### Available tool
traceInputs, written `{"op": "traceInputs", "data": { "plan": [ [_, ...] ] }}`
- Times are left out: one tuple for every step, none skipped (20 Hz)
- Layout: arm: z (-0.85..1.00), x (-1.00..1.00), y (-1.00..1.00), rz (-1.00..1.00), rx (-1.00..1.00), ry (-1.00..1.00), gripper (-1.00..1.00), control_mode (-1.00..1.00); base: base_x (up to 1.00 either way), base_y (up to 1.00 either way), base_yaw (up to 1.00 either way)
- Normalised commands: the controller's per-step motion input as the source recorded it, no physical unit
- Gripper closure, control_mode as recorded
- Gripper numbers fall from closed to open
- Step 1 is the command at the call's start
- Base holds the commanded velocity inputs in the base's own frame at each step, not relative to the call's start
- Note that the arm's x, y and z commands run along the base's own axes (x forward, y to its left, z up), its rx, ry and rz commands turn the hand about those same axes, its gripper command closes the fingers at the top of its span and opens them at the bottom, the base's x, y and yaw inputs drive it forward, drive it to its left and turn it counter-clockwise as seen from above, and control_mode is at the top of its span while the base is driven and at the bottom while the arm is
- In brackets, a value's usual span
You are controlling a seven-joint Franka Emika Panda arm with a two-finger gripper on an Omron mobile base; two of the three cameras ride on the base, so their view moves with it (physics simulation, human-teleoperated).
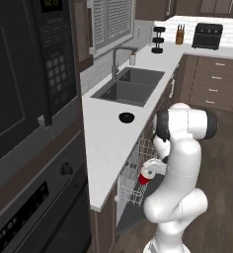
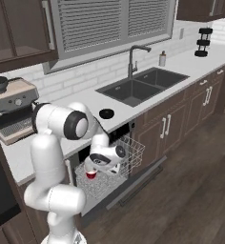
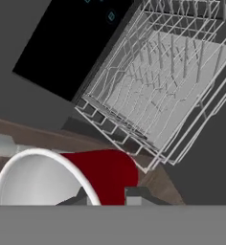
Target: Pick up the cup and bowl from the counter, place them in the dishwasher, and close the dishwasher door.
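Above the pulled-out wire rack (image 2: pixel 115 167) of the dishwasher (image 1: pixel 131 183) | gripper (image 2: pixel 91 174) clenched on the red cup (image 3: pixel 91 177) | bowl (image 2: pixel 106 113) rests on the counter (image 1: pixel 106 143) near the sink (image 2: pixel 140 86)

Arm: white, rises from base, folds at dark elbow joint high up, then drops forward and down.
Wrist: bent downward, tilted, toward 12 o'clock of base.
Hand (image 2: pixel 92 173): pointing down, fingers closed narrow, clamped on red cup (image 2: pixel 91 175) at rim.
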Motion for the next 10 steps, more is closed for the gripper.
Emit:
{"op": "traceInputs", "data": {
  "plan": [
    [-0.44, 0.26, 0.00, 0.03, 0.00, -0.03, 1.00, -1.00, 0.00, 0.00, 0.00],
    [-0.36, 0.34, 0.00, 0.03, 0.00, -0.02, 1.00, -1.00, 0.00, 0.00, 0.00],
    [-0.27, 0.31, 0.00, 0.03, 0.00, -0.04, 1.00, -1.00, 0.00, 0.00, 0.00],
    [-0.29, 0.36, 0.01, 0.02, 0.00, -0.01, 1.00, -1.00, 0.00, 0.00, 0.00],
    [-0.29, 0.36, 0.02, 0.02, 0.00, -0.01, 1.00, -1.00, 0.00, 0.00, 0.00],
    [-0.27, 0.36, 0.00, 0.02, 0.00, -0.02, 1.00, -1.00, 0.00, 0.00, 0.00],
    [-0.32, 0.32, 0.00, 0.02, 0.00, -0.01, 1.00, -1.00, 0.00, 0.00, 0.00],
    [-0.35, 0.31, 0.00, 0.02, 0.00, 0.00, 1.00, -1.00, 0.00, 0.00, 0.00],
    [-0.37, 0.36, 0.00, 0.02, 0.00, 0.00, 1.00, -1.00, 0.00, 0.00, 0.00],
    [-0.30, 0.33, 0.00, 0.02, 0.00, 0.00, 1.00, -1.00, 0.00, 0.00, 0.00]
  ]
}}
